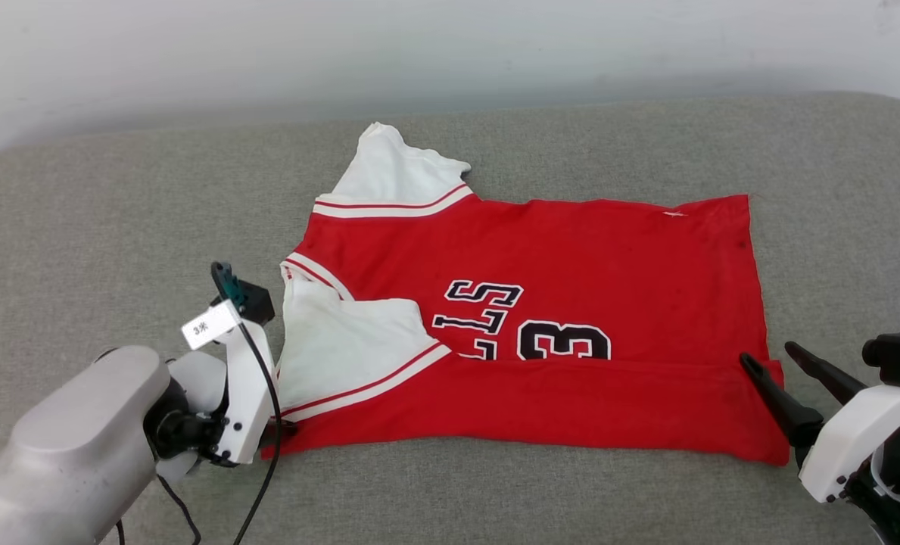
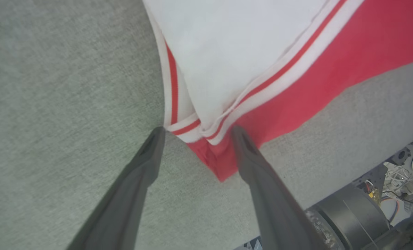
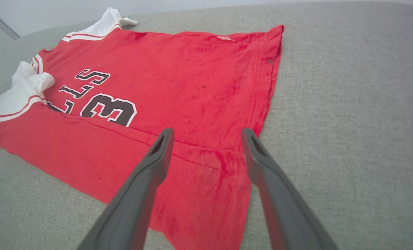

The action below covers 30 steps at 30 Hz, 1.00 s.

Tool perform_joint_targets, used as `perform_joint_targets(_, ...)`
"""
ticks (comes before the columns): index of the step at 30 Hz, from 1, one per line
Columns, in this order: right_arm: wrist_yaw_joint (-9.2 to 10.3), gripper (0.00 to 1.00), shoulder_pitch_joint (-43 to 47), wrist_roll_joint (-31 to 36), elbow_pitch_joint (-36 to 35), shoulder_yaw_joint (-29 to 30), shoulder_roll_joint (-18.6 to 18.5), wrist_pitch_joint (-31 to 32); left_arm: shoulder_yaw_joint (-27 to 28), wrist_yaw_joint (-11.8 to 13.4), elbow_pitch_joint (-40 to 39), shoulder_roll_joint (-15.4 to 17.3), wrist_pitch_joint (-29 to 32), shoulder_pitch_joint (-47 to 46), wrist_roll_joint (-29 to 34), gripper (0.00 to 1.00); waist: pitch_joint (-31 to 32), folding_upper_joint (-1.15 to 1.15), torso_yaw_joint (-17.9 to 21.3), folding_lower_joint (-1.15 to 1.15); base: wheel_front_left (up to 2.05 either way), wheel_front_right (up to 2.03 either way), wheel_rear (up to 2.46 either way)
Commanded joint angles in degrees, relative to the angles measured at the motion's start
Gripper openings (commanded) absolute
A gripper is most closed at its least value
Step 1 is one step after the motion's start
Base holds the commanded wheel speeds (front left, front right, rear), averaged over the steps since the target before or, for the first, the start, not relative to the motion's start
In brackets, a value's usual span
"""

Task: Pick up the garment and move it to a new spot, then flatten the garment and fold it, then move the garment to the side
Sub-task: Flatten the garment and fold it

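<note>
The garment (image 1: 555, 257) lies spread on a grey cushion, a red jersey with white sleeves, dark letters and a "3". Its near edge is folded up over the lower part of the print. My left gripper (image 1: 279, 439) is at the near left corner. In the left wrist view it (image 2: 197, 130) is open, its fingers straddling the striped sleeve hem and red corner of the garment (image 2: 262, 41). My right gripper (image 1: 767, 353) is open at the near right corner; in the right wrist view it (image 3: 206, 132) hovers over the folded red hem of the garment (image 3: 192, 69).
The grey cushion (image 1: 116, 227) stretches wide on all sides of the shirt, with a pale wall (image 1: 419, 45) behind it. Past the cushion's front edge, the robot's base (image 2: 366, 215) shows. A black cable (image 1: 264, 424) hangs along my left wrist.
</note>
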<state>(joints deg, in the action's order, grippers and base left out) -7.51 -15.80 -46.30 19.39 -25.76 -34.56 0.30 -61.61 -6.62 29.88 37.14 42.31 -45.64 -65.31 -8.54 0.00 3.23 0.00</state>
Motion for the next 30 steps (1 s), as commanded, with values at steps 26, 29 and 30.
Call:
perform_joint_targets(26, 0.05, 1.00, 1.96, 6.91, -6.44, 7.07, -3.08, 7.67, -2.76, -0.80, -4.23, 2.78, -20.28, 3.56, 1.20, 0.00, 2.27, 0.00, 0.39, 0.00, 0.00, 0.00, 0.00)
perform_joint_targets(29, 0.05, 1.00, 2.35, 6.93, -8.45, 7.48, -4.88, 14.02, -2.26, -0.80, -6.06, 4.21, -21.28, 3.06, 1.54, 0.00, 2.46, 0.00, 0.30, 0.00, 0.00, 0.00, 0.00)
perform_joint_targets(30, 0.05, 1.00, 2.65, 6.55, -9.05, 7.29, -5.34, 16.75, -2.22, -0.80, -6.76, 4.71, -21.14, 3.02, 1.53, 0.00, 2.48, 0.00, 0.26, 0.00, 0.00, 0.00, 0.00)
